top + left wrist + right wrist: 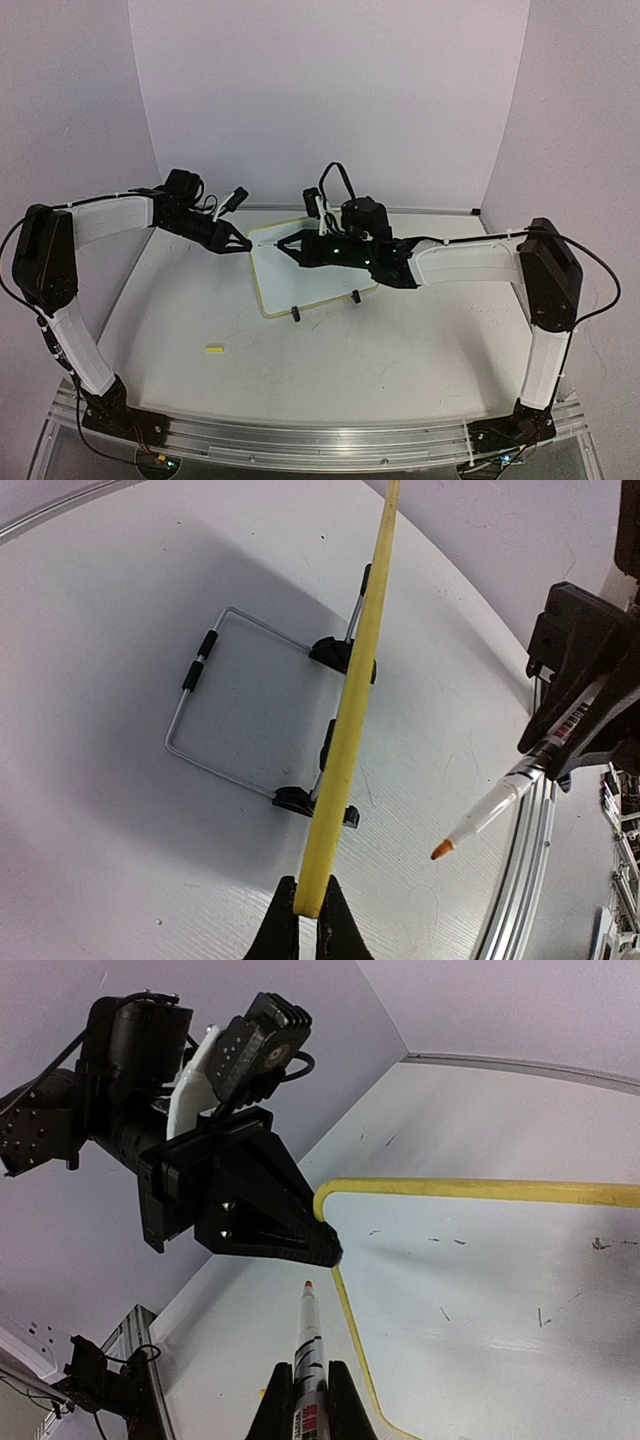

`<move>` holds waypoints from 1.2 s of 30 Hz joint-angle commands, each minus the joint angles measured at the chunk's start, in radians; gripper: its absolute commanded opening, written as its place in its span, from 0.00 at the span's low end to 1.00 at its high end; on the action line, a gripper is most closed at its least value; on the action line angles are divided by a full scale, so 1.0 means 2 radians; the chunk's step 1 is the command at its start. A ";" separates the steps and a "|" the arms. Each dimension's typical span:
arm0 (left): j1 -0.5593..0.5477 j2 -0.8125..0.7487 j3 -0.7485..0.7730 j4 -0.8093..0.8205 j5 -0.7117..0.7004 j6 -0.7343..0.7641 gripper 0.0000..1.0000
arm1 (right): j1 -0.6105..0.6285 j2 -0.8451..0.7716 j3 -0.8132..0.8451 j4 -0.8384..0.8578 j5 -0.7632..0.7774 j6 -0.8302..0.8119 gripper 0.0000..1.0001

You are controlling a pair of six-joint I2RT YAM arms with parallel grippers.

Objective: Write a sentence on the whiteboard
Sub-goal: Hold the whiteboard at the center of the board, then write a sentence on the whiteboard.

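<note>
While left gripper pinches its corner, whiteboard leaning back, long axis left-right.

The whiteboard had a smooth white face with a slight sheen and a pale yellow rim that looked like plastic; its wire stand was thin bare metal with black sleeves. The table was matt white with a fine grain. The left gripper was matt black plastic, the marker pen smooth white plastic, and the rail brushed metal.
</note>
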 commanded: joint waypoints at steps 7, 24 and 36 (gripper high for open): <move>-0.013 0.001 0.004 -0.020 -0.033 0.027 0.00 | -0.011 0.021 0.027 0.037 -0.002 0.020 0.00; -0.015 0.000 0.005 -0.024 -0.034 0.031 0.00 | -0.022 0.051 0.058 0.046 -0.016 0.033 0.00; -0.017 -0.004 0.005 -0.025 -0.034 0.032 0.00 | -0.023 0.055 0.044 0.045 -0.002 0.039 0.00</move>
